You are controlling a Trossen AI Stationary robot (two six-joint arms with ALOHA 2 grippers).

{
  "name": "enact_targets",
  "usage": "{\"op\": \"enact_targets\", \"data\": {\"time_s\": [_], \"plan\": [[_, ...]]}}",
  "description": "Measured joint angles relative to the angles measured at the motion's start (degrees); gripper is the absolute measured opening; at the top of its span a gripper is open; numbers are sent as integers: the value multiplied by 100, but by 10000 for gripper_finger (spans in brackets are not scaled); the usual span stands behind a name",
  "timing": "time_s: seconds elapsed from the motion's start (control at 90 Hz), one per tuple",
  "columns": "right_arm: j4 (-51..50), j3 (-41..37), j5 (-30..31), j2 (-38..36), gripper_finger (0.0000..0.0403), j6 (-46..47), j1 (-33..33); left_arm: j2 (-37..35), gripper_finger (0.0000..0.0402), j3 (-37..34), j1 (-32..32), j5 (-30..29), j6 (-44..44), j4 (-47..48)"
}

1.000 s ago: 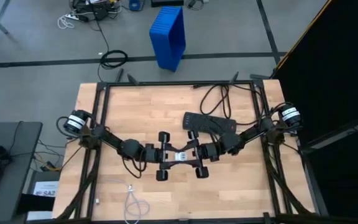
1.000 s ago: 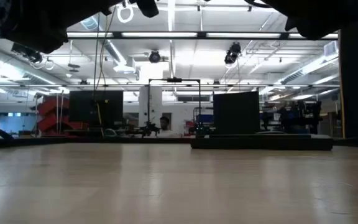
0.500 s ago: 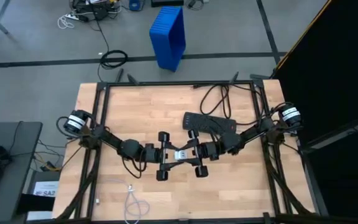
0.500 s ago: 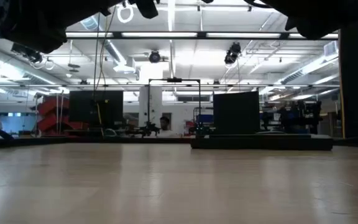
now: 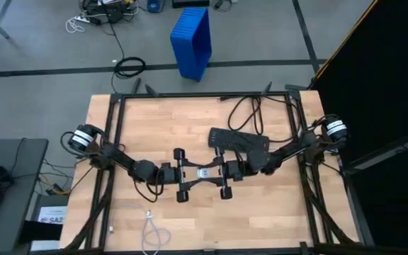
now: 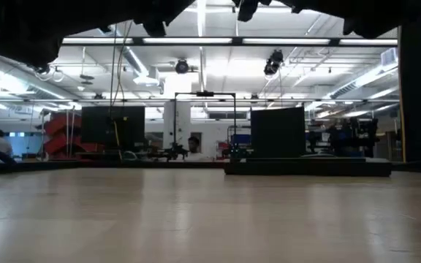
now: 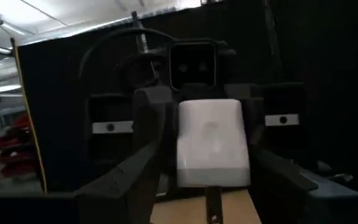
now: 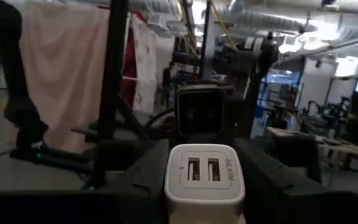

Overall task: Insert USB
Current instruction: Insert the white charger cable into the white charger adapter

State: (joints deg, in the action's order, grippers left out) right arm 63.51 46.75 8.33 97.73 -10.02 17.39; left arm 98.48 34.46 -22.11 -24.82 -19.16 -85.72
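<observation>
Container: a blue bin (image 5: pixel 192 41) of ribbed plastic is seen on the grey floor at the upper centre of the high view, beyond the counter; whether anything is in it cannot be told.
Counter: a counter (image 5: pixel 168 120) of pale wood strips, edged by a dark metal frame, fills the middle of the high view.
USB: the thin white cable (image 5: pixel 149 228) is laid loose and looped on the wood at the lower left of the counter, well apart from both arms and untouched.
Charger block: a small white block (image 5: pixel 205 172), smooth and round-cornered, is held up between the two claws at the centre of the counter. In the right wrist view two slot-shaped ports are shown side by side on its face; in the left wrist view only its plain back is shown.
Left claw: the left claw (image 5: pixel 198 173) is brought in from the left of the high view and is set against the white block. How far it is opened, and whether the block is gripped by it, cannot be told.
Right claw: the right claw (image 5: pixel 213 171) is brought in from the right and meets the block on its other side. It is closed on the block's sides and grips it.
Power strip: a long, flat black power strip (image 5: pixel 239 139) is laid just above the claws in the high view, with a thick black cord (image 5: pixel 250 110) curled toward the counter's top edge.
Low view: dark arm shapes along the top of the frame are shown.
</observation>
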Motion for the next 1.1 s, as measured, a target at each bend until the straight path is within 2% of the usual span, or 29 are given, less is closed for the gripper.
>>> {"op": "enact_targets", "data": {"time_s": [0.278, 0.411, 0.578, 0.711, 0.833, 0.978, 1.1], "plan": [[-258, -5, 358, -9, 118, 4, 17, -614, 203, -2, -208, -538, 240, 1437], [-234, -5, 396, -15, 118, -7, 22, -1131, 203, -4, -416, -552, 637, 2237], [-244, -5, 436, -17, 118, -4, 17, -1778, 203, -2, -702, -533, 1332, 3798], [-504, -5, 440, -17, 118, 112, 65, -2371, 203, 343, -907, -470, 2805, 6429], [-772, -5, 440, -20, 118, 152, 129, -2530, 202, 901, -1127, -61, 4475, 8809], [-1043, -5, 446, -24, 118, 348, 173, -2447, 202, 1404, -1454, 372, 5767, 10366], [-1454, -8, 438, -26, 118, 588, 179, -2426, 202, 1616, -1674, 859, 7246, 11397]]}}
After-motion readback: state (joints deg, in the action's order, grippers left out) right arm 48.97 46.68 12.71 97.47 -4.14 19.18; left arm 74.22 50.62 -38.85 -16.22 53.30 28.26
